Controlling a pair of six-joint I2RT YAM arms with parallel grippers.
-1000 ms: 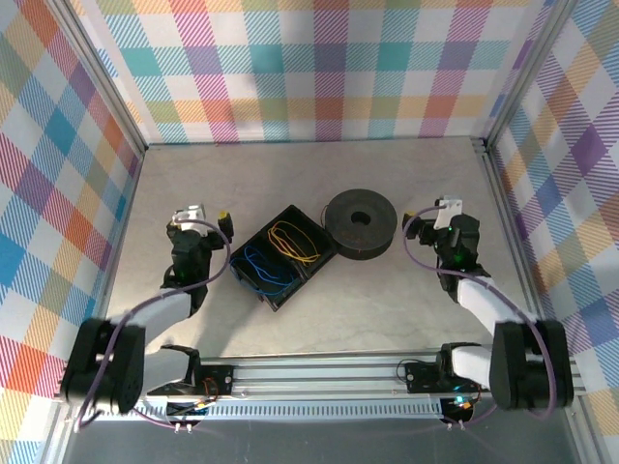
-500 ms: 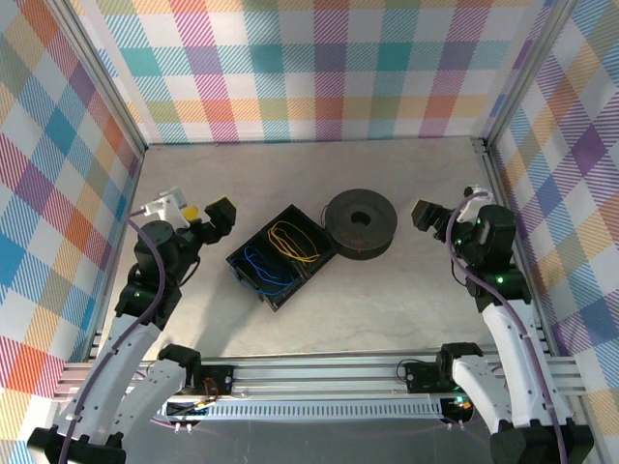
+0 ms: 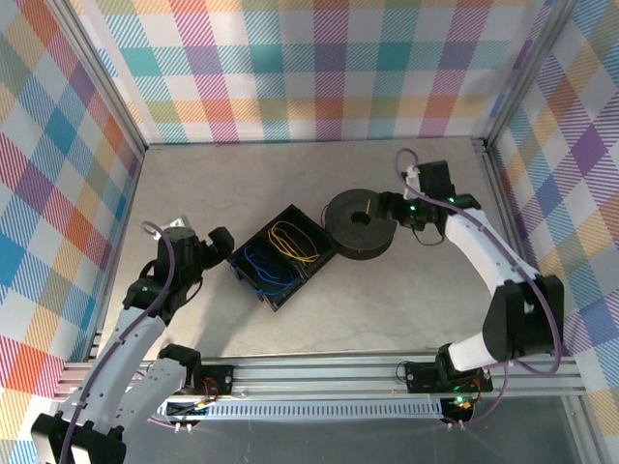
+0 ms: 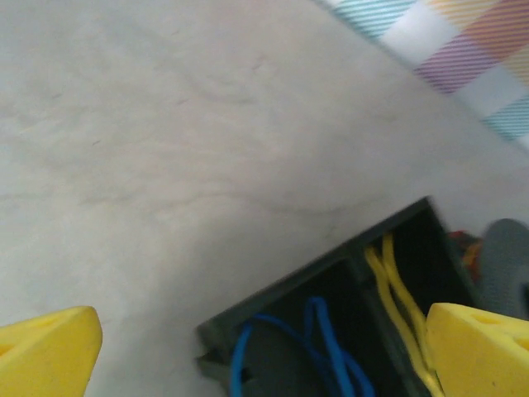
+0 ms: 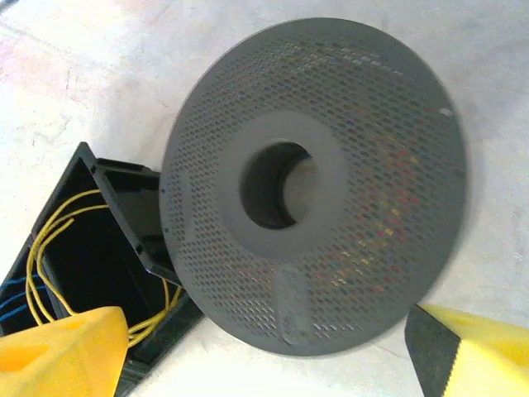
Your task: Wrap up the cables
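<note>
My left end effector [image 3: 221,242] hangs with its yellow fingertips [image 4: 43,351] spread wide and nothing between them, just beside the left corner of a black two-compartment box [image 3: 251,286] at the middle of the grey table [image 3: 406,290]. The cables lie loosely coiled inside that box: the yellow cable [image 3: 293,242] in the far compartment, the blue cable [image 3: 263,269] in the near one. My right end effector [image 3: 393,208], jaws likewise apart and holding nothing, sits at the right edge of a dark perforated spool [image 3: 340,230] that lies flat on the table, touching the box's right side. From my right wrist, the spool's round centre hole faces up, with the yellow cable visible past its left rim.
</note>
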